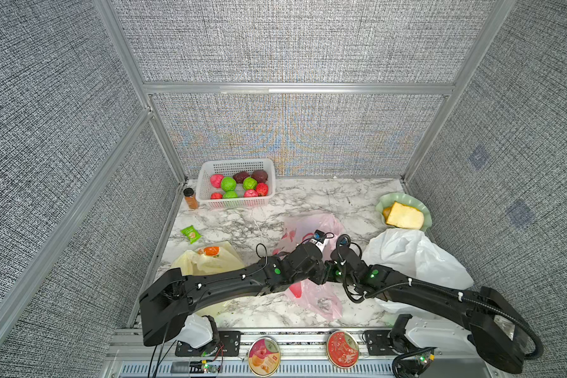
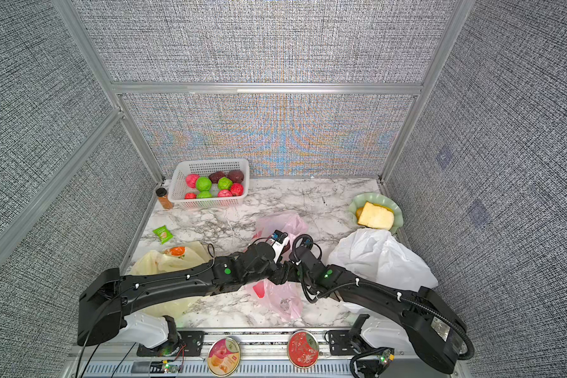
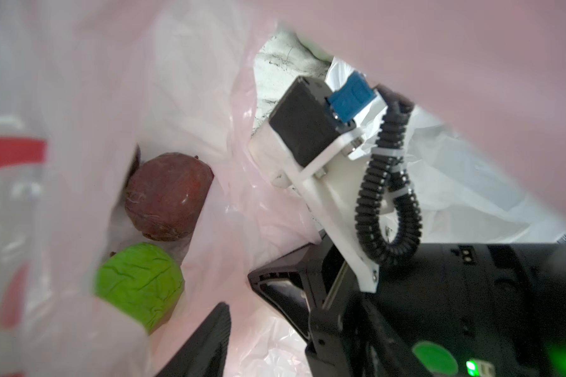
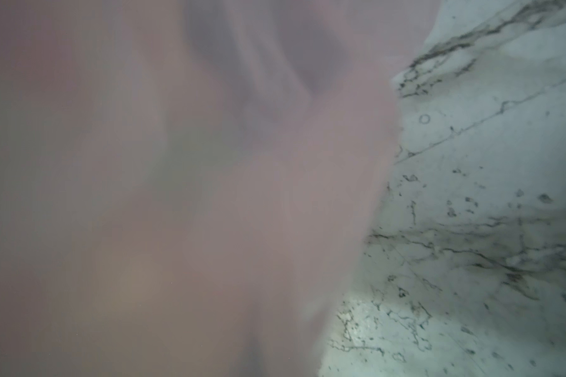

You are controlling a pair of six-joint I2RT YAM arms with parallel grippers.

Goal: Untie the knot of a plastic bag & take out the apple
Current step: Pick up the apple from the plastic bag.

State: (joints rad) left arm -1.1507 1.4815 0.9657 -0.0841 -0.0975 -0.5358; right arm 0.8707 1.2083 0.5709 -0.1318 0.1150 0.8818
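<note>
No wording can be read anywhere. In both top views the green packet [image 1: 191,234], left of centre, carries print too small to make out. The peach round lid [image 1: 264,356] and red round lid [image 1: 343,349] at the lower edge show illegible designs. The pink bag [image 3: 183,98] bears blurred red print in the left wrist view.

Left arm [image 1: 229,281], right arm [image 1: 423,288] angled inward; right tool [image 3: 275,287] closed.

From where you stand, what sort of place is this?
Probably a robot test booth, not a kitchen: grey fabric wall panels enclose a marble-patterned tabletop where two black robot arms work at a thin pink plastic bag.
</note>
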